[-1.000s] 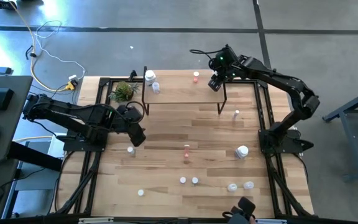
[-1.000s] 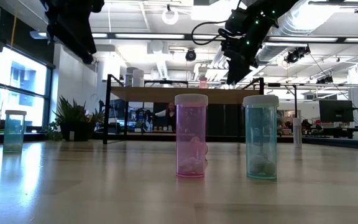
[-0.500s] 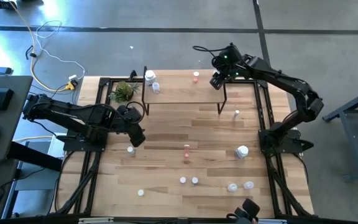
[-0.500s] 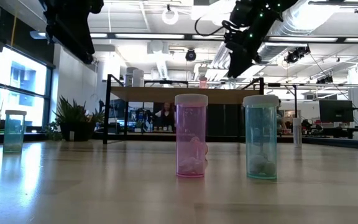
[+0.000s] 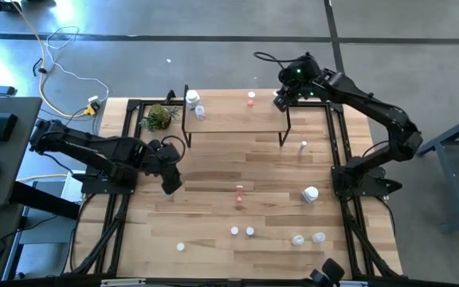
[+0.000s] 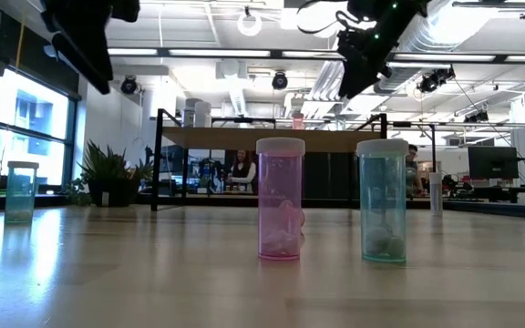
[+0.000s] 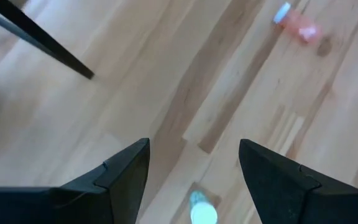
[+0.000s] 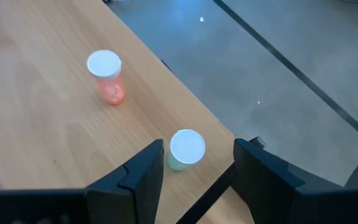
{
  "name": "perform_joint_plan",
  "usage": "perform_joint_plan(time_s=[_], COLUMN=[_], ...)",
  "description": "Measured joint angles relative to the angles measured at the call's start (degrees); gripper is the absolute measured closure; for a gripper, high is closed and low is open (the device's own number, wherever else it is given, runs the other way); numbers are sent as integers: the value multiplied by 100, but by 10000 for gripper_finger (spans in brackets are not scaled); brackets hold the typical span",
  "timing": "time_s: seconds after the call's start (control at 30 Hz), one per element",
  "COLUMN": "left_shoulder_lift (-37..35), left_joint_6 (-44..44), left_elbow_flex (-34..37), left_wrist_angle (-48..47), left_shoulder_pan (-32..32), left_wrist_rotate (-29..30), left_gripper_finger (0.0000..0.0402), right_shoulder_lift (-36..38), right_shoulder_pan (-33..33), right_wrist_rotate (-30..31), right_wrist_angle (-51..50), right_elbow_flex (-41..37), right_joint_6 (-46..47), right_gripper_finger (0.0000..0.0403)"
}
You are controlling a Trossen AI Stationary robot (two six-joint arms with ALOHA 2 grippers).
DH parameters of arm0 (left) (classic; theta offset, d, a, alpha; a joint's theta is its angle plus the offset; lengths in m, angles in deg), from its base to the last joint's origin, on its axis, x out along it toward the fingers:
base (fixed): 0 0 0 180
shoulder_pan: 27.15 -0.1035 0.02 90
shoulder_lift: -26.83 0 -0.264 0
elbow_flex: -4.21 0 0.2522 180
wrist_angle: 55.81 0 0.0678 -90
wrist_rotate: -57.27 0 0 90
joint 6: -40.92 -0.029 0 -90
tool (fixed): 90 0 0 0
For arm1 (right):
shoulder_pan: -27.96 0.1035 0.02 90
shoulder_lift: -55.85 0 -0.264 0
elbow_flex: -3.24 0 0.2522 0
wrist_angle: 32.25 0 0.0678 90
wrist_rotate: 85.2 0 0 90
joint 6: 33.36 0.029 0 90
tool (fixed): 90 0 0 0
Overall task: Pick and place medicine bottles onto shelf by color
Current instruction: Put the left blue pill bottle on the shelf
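The right tool (image 8: pixel 197 163) hangs released over the shelf's (image 5: pixel 229 121) corner — green bottle (image 8: pixel 186 149) below; the left tool (image 7: pixel 193 163) — released too — hovers above the tabletop (image 5: pixel 269 171).

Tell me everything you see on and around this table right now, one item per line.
shelf: one, light wood on black legs, far end of the table
shelf bottles: four; white, clear, pink-red, pale green at the shelf's right corner
table bottles: about nine, mostly white-capped, spread over the near half; a larger white one on the right, a pink one mid-table, one under the left claw
plant: one, green, beside the shelf's left end
table: one, wooden planks
people: at least two, in the room behind
left claw: open, above the table's left side
right claw: open, above the pale green bottle
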Motion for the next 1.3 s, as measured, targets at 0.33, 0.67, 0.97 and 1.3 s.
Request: perform_joint_plan(time_s=[0.33,0.67,0.97,1.3], left_shoulder_lift=[0,-28,-26,-22], left_joint_6=[1156,3481,5784,6395], left_elbow_flex=[0,101,1024,1259], left_wrist_angle=[-626,-1125,-143,-150], left_shoulder_pan=[1035,2096,2726,2319], left_wrist_rotate=[-191,440,631,583], left_gripper_finger=[163,163,163,163], right_shoulder_lift=[36,36,34,32], right_shoulder_pan=[-2,-2,-2,-2], right_wrist_rotate=[2,3,5,5], right_wrist_angle=[-20,-21,-24,-24], right_elbow_flex=[2,2,2,2], right_joint_6=[-8,-19,-50,-12], right_gripper_finger=[217,217,217,217])
